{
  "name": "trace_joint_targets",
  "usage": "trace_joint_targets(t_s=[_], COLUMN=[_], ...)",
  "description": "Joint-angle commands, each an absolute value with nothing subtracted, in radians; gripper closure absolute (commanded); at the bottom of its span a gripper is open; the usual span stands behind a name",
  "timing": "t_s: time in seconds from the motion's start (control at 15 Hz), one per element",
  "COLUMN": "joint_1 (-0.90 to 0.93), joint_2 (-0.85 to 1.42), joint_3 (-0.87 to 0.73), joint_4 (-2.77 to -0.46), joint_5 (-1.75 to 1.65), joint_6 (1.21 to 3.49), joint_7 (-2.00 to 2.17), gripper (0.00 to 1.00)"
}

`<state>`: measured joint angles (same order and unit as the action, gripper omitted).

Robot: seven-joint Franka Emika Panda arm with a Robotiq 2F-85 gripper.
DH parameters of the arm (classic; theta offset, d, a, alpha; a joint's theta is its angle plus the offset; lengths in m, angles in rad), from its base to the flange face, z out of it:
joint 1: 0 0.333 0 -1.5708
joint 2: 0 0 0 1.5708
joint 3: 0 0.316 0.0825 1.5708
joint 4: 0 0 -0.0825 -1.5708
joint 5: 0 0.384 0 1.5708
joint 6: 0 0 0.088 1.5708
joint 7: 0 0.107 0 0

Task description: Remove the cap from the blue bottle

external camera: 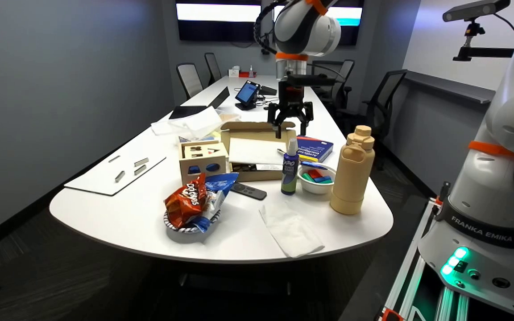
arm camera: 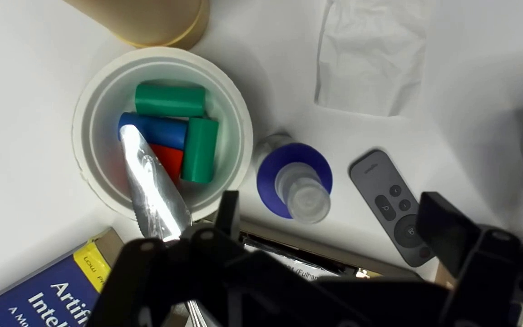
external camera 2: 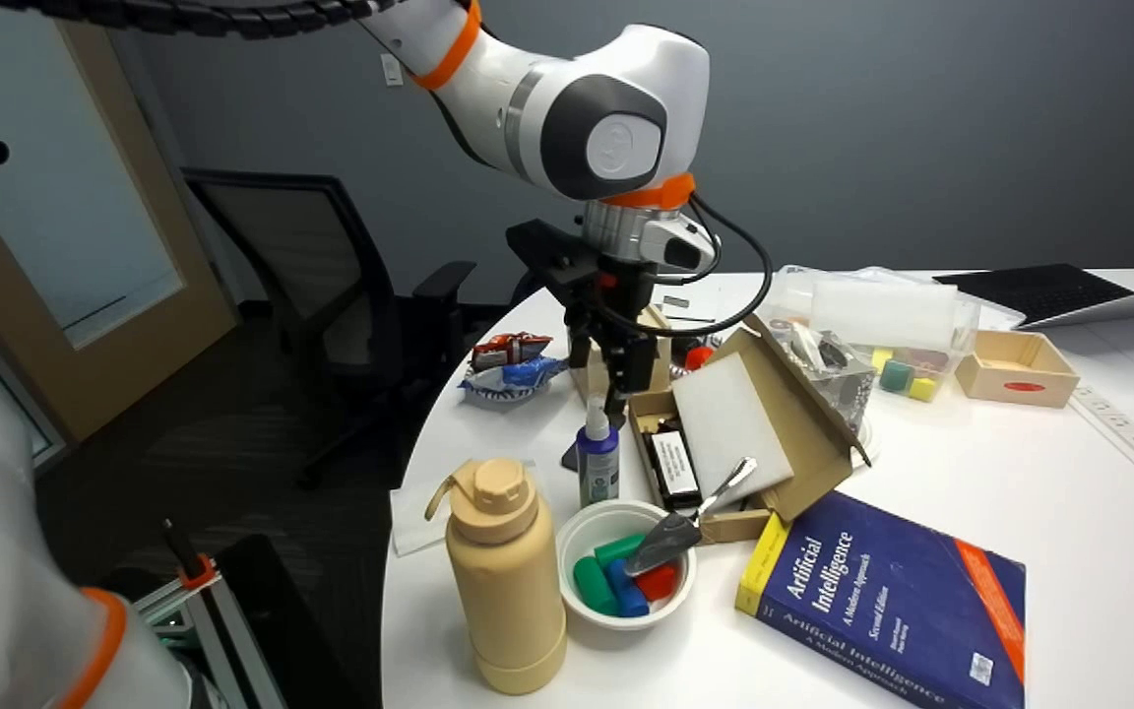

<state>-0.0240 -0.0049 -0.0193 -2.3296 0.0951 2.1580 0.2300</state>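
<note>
The blue bottle (external camera: 289,173) stands upright on the white table, with a green band low on its label. It also shows in both the other exterior view (external camera 2: 598,465) and the wrist view (arm camera: 270,186). Its cap (external camera: 292,146) is a narrow, translucent whitish top and is on the bottle; it also shows in an exterior view (external camera 2: 597,419) and in the wrist view (arm camera: 308,200). My gripper (external camera: 290,129) is open and empty, pointing down above the bottle. In the wrist view, the cap appears between the spread fingertips (arm camera: 329,204), apart from both.
A white bowl (external camera 2: 677,591) with coloured blocks and a metal server stands close beside the bottle. The tan bottle (external camera: 350,178) is beyond it. An open cardboard box (external camera: 257,176), remote (arm camera: 391,204), book (external camera 2: 892,591), snack basket (external camera: 190,229) and white cloth (external camera: 290,229) lie around.
</note>
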Motion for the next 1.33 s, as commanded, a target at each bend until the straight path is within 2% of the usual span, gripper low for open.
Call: trace_joint_targets(t_s=[0.0, 0.13, 0.2, 0.27, 0.87, 1.27], joint_1=[-0.021, -0.021, -0.02, -0.02, -0.022, -0.02], joint_2=[0.001, 0.009, 0.01, 0.009, 0.006, -0.011], joint_3=[-0.018, -0.018, -0.018, -0.018, -0.021, -0.02], joint_4=[-2.34, -2.337, -2.338, -2.339, -2.341, -2.335], joint_5=[0.102, 0.1, 0.098, 0.096, 0.075, 0.034], joint_6=[2.197, 2.208, 2.214, 2.219, 2.224, 2.218], joint_7=[0.23, 0.231, 0.233, 0.234, 0.257, 0.297], gripper=[0.0, 0.0, 0.25, 0.26, 0.96, 0.94])
